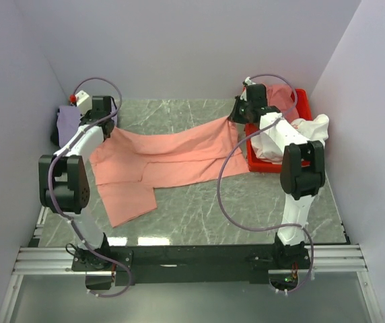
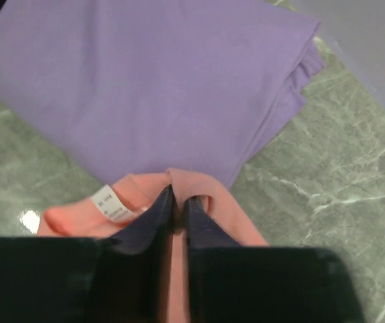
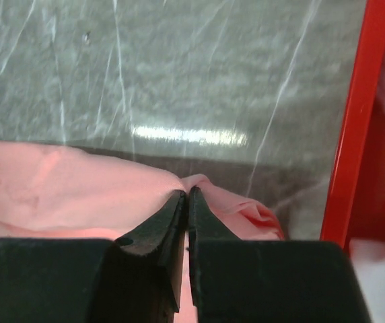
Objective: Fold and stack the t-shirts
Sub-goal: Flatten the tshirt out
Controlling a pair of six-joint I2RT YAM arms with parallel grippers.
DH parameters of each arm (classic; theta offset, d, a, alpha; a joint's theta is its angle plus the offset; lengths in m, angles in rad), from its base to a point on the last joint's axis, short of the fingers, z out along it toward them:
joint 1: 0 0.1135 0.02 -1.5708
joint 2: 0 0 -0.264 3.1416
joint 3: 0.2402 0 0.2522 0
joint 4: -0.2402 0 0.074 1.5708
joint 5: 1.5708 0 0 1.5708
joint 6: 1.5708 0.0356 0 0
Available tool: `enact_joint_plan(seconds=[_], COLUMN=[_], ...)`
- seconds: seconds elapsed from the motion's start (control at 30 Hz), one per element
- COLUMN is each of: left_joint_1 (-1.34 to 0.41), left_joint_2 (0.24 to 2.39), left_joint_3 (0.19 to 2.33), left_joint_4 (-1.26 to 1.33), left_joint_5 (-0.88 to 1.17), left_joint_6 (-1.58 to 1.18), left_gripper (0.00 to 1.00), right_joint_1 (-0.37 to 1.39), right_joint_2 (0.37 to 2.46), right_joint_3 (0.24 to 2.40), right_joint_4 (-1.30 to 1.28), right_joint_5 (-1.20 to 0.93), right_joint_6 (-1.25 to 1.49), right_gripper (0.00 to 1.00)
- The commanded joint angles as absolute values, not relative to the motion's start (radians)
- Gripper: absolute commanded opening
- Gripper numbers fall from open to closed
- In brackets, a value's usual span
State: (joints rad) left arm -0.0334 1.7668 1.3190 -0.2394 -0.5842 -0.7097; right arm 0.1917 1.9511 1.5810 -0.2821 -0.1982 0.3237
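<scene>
Since the salmon-pink t-shirt [image 1: 165, 158] is limp, light cloth, it will likely sag unless held at edges — near half lies on the table [image 1: 246, 215] | left gripper [image 2: 178, 198] clamps a fold by its label [image 2: 108, 204] | right gripper [image 3: 187, 195] clamps its far edge | lavender t-shirt [image 2: 159, 87] just beyond

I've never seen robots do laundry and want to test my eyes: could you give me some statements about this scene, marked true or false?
1. The left jaws and the right jaws are each shut on the salmon-pink t-shirt. True.
2. A folded lavender t-shirt lies at the far left of the table. True.
3. The salmon-pink t-shirt is already folded small. False: it lies spread open between the two arms.
4. The red bin is empty. False: white cloth is heaped in it.
</scene>
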Motion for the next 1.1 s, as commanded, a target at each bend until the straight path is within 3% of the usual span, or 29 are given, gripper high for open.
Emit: enact_joint_plan(seconds=[0.0, 0.03, 0.07, 0.1, 0.17, 0.2, 0.37, 0.73, 1.07], left_joint_1=[-0.028, -0.025, -0.025, -0.025, -0.025, -0.025, -0.025, -0.089, -0.277], left_joint_2=[1.781, 1.789, 1.798, 1.801, 1.789, 1.778, 1.593, 1.114, 0.930], left_joint_3=[1.411, 1.425, 1.439, 1.463, 1.482, 1.486, 1.404, 0.950, 0.680], left_joint_4=[-0.155, -0.175, -0.192, -0.205, -0.261, -0.276, -0.333, -0.662, -0.994], left_joint_5=[-0.557, -0.557, -0.560, -0.563, -0.565, -0.563, -0.526, -0.407, -0.339], left_joint_6=[-0.670, -0.670, -0.678, -0.680, -0.692, -0.699, -0.771, -1.028, -1.362], left_gripper=[0.24, 0.30, 0.37, 0.58, 0.83, 0.99, 0.99, 0.99, 0.99], right_joint_1=[0.187, 0.186, 0.186, 0.186, 0.189, 0.187, 0.192, 0.255, 0.307], right_joint_2=[1.979, 1.993, 2.012, 2.020, 2.014, 2.000, 1.783, 1.292, 1.232], right_joint_3=[1.701, 1.724, 1.765, 1.787, 1.812, 1.803, 1.608, 1.100, 0.994], right_joint_4=[-0.250, -0.258, -0.291, -0.311, -0.343, -0.347, -0.295, -0.255, -0.221], right_joint_5=[-0.131, -0.120, -0.108, -0.095, -0.086, -0.087, -0.121, -0.137, -0.320], right_joint_6=[0.275, 0.267, 0.264, 0.265, 0.258, 0.255, 0.342, 0.554, 0.607], right_gripper=[0.08, 0.14, 0.33, 0.44, 0.82, 0.84, 0.86, 0.88, 0.89])
